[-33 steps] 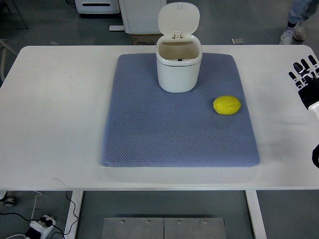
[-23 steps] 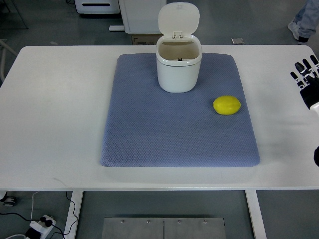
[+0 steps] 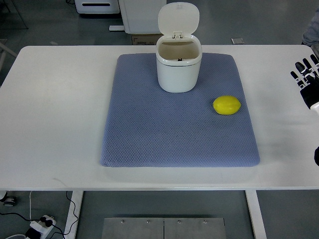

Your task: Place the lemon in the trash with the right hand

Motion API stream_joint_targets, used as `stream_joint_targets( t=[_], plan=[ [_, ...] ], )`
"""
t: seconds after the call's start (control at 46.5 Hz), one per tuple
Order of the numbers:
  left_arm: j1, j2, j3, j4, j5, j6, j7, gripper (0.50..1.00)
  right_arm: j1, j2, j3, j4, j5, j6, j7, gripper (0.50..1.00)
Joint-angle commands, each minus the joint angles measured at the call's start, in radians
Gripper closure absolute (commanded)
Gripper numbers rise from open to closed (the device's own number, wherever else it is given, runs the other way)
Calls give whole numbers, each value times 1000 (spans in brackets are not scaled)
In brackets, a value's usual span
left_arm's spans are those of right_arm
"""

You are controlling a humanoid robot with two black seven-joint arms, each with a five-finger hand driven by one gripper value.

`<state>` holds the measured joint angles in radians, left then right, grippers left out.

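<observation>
- While the lemon [image 3: 227,105] is lying on the blue mat [image 3: 174,134], toward the mat's 3 o'clock side, nothing is touching it.
- At about 11 o'clock from the lemon, the white trash bin [image 3: 179,63] is standing upright on the far part of the mat, near the fruit but clearly apart from it.
- Its lid [image 3: 178,18] is tipping back at 12 o'clock, leaving the mouth open.
- Out at the table's 3 o'clock edge, the right hand [image 3: 306,79] is showing only in part, hanging over the bare white table [image 3: 55,109], well apart from the lemon.
- Its dark fingers [image 3: 299,67] are pointing toward 11 o'clock, spread loosely and gripping nothing.
- A dark piece of the same arm is peeking in lower down the right edge.
- Beyond the table, at about 1 o'clock, a person's trouser leg [image 3: 313,31] is just showing at the picture's edge.
</observation>
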<state>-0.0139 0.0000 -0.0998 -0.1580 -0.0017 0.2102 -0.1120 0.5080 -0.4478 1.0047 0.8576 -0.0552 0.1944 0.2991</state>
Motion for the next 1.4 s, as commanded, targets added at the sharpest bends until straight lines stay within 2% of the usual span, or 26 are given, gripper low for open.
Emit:
stream_joint_targets(
  t=[0.0, 0.882, 1.248, 1.377],
  plan=[
    [0, 0, 0, 0, 0, 0, 0, 500, 0, 1, 0, 0, 0, -1, 2, 500],
    [0, 0, 0, 0, 0, 0, 0, 500, 6, 0, 2, 1, 2, 7, -6, 500],
    [0, 0, 0, 0, 0, 0, 0, 500, 18, -19, 3, 1, 3, 11, -152, 500],
    [0, 0, 0, 0, 0, 0, 0, 500, 18, -20, 18, 1, 3, 22, -164, 500]
  ],
)
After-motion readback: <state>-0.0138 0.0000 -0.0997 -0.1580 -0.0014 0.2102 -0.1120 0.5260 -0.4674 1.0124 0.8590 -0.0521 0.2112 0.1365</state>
